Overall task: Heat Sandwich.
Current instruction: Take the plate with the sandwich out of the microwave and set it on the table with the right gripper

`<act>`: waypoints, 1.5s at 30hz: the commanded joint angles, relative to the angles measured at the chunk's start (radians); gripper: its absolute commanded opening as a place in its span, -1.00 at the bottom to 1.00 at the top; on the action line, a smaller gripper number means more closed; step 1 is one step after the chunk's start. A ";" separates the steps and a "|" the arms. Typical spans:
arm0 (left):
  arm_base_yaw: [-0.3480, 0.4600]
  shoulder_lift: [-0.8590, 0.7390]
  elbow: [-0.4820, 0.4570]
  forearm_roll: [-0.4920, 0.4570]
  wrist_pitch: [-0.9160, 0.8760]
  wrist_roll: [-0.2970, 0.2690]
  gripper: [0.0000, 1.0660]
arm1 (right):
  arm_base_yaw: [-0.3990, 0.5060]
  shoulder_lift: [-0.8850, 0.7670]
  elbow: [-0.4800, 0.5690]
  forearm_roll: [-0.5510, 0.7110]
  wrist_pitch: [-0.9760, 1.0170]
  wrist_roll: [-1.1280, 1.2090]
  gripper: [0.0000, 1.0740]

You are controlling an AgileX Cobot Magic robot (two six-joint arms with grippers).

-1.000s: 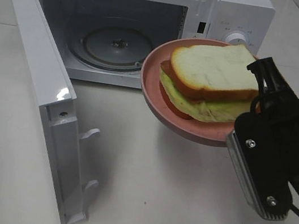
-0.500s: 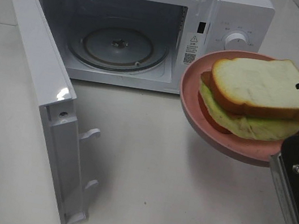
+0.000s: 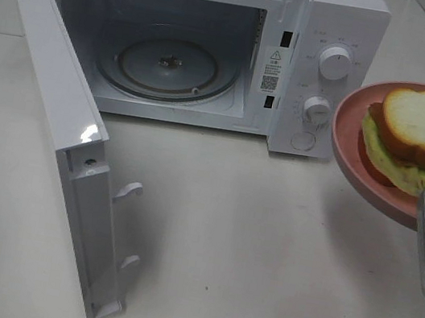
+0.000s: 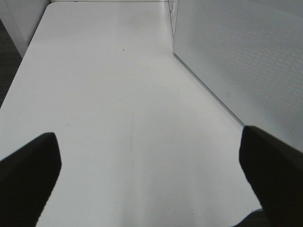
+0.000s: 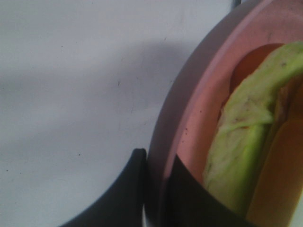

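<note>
We have the right gripper (image 5: 156, 189) clamped on the rim of the pink plate (image 3: 351, 162) carrying the sandwich (image 3: 419, 141), held in the air right of the microwave (image 3: 215, 45). The left gripper (image 4: 147, 177) hangs open beside the microwave. Its door (image 3: 61, 134) stands wide open with the turntable (image 3: 167, 66) bare, and setting the plate down remains; the table in front of the microwave offers open room.

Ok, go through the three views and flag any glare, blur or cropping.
Exterior high: sharp, with a glare spot on the microwave door; the plate is cropped at the frame edge. Left wrist: left gripper fingers dark, soft. Right wrist: sandwich close, blurred.
</note>
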 commanded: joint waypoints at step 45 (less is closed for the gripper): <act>-0.002 -0.016 0.001 -0.001 -0.004 0.000 0.83 | -0.005 0.173 -0.001 -0.255 0.158 0.997 -1.00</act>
